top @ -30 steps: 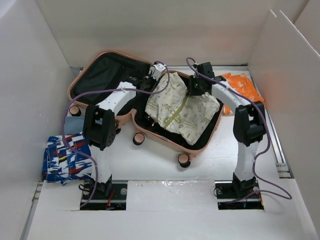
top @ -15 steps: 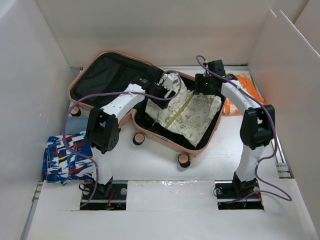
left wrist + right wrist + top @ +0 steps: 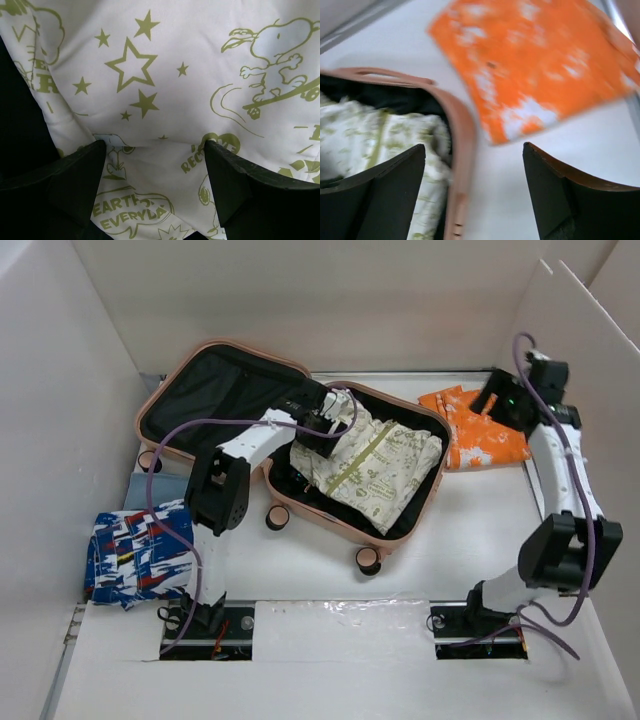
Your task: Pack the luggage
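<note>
Right arm has swung off the luggage (image 3: 205, 390) (lying open at the tabletop's (image 3: 330, 580) far side). Its hand (image 3: 497, 400) now hangs over the orange shirt (image 3: 480, 435), fingers apart and holding nothing. Left hand (image 3: 154, 145) is spread over the cream Snoopy-print garment (image 3: 375, 465) in the near half. Looks like it's fetching the next item, so it needs to drop and pinch that shirt. Only the left wrist view shows the print up close, and only the overhead shows the blue patterned cloth (image 3: 135, 555).
</note>
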Action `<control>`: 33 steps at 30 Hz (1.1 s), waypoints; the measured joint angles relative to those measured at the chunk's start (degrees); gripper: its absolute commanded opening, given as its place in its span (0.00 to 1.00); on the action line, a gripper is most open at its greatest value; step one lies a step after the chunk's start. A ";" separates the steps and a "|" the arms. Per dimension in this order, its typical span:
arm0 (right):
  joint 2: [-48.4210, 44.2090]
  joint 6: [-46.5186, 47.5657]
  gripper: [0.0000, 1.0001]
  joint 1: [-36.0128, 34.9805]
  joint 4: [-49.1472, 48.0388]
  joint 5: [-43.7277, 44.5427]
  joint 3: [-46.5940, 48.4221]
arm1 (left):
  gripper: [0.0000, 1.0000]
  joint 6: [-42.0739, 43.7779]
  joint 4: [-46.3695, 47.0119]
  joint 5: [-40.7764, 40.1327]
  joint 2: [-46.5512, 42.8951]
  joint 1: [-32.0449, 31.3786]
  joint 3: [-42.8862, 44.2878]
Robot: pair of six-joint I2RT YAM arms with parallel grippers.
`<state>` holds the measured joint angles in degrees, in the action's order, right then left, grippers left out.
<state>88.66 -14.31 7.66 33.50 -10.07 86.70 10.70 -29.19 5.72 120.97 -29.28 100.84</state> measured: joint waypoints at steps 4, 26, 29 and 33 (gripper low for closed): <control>-4.76 -5.95 0.88 8.46 -3.91 1.07 -13.14 | 0.77 -0.17 1.09 0.02 -1.03 0.00 -1.51; 16.39 -34.12 0.94 9.29 -31.26 9.46 -24.70 | 0.77 -0.59 -1.49 1.92 -2.86 0.59 -2.71; 17.27 -36.57 0.85 8.31 -32.61 11.19 -24.28 | 0.77 -1.03 -2.14 2.71 -2.86 0.94 -2.29; 18.64 -40.76 0.49 8.22 -32.61 11.61 -23.37 | 0.77 -1.60 -3.10 3.56 -2.86 1.40 -1.66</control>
<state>107.31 -55.07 15.88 0.89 1.54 63.33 9.10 -32.29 9.28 118.10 -27.88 99.18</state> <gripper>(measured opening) 0.642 0.764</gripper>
